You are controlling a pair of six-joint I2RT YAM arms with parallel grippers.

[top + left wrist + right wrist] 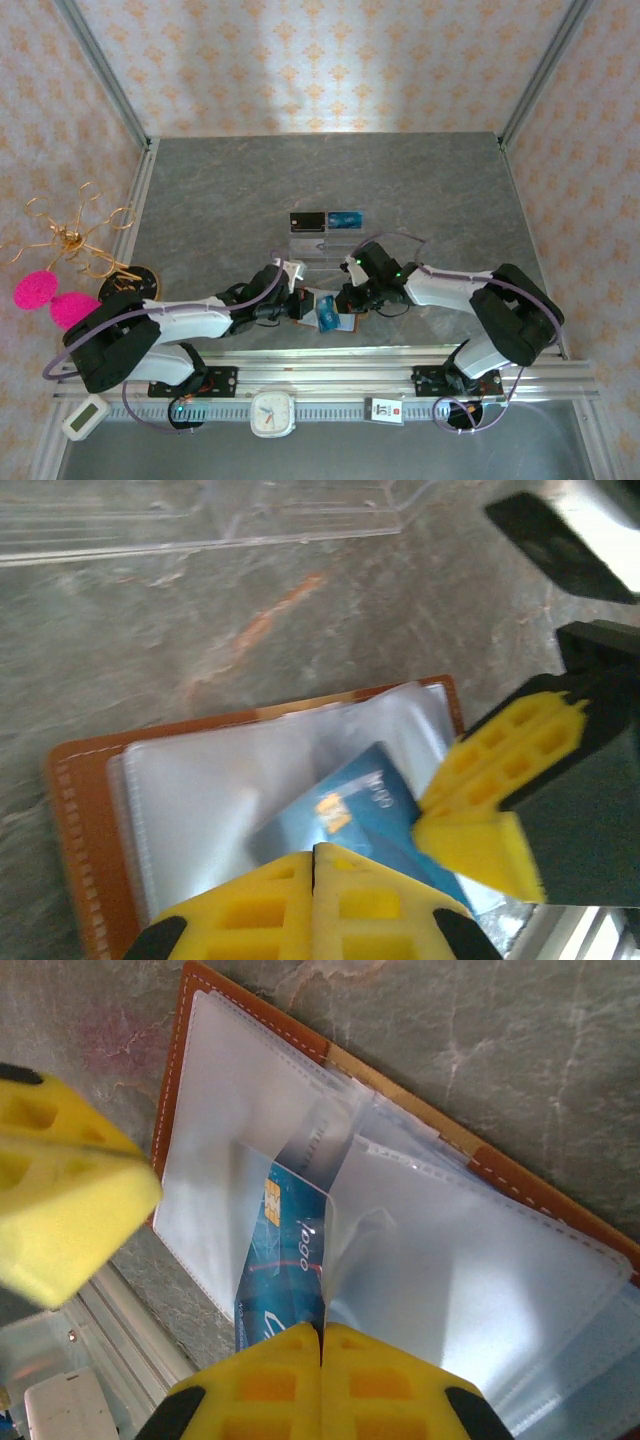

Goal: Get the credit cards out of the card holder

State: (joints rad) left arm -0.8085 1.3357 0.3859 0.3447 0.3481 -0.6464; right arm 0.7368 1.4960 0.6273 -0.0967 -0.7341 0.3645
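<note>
The right gripper pinches the blue card by its edge, the left gripper shut empty, so the unpinned card holder may drag along.

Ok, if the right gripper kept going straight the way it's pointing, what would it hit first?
Most likely the blue card in the open wallet: the right gripper, shut, points at its near edge. Whether they already touch is unclear.

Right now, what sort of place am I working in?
Most likely a staged robot test booth: wallpaper-patterned panels on metal frame posts, a grey stone-look tabletop, and a mounting rail along its near edge.
</note>
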